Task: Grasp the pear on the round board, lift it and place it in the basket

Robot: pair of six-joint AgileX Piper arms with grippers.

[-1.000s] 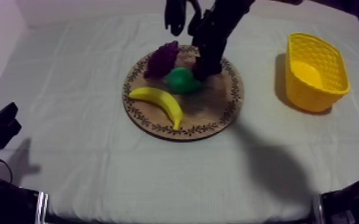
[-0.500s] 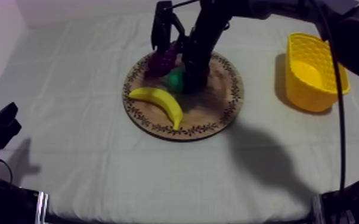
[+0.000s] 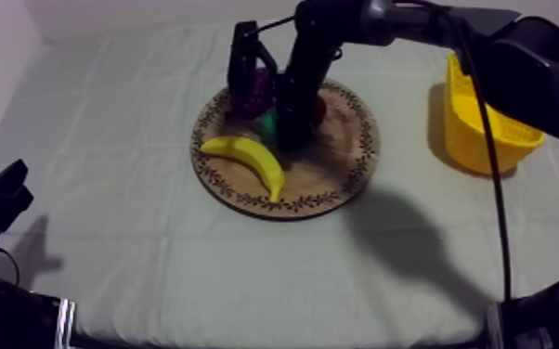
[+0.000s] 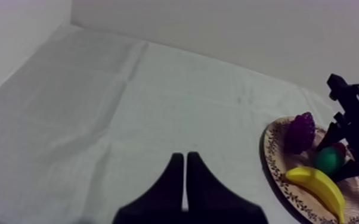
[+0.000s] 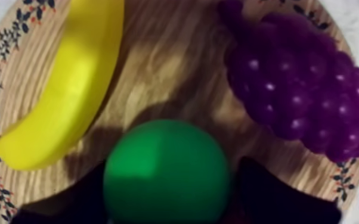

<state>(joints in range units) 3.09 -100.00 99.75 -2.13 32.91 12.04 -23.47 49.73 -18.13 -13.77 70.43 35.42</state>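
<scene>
Right wrist: hand (image 5: 171,199) seemingly astride pear (image 5: 166,170)

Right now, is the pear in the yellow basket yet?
Not yet. Nothing is finished: the pear sits on the wooden board beside the banana and grapes. In hand: the right gripper is down at the pear. Left: lift it, carry it to the yellow basket and drop it in.
</scene>
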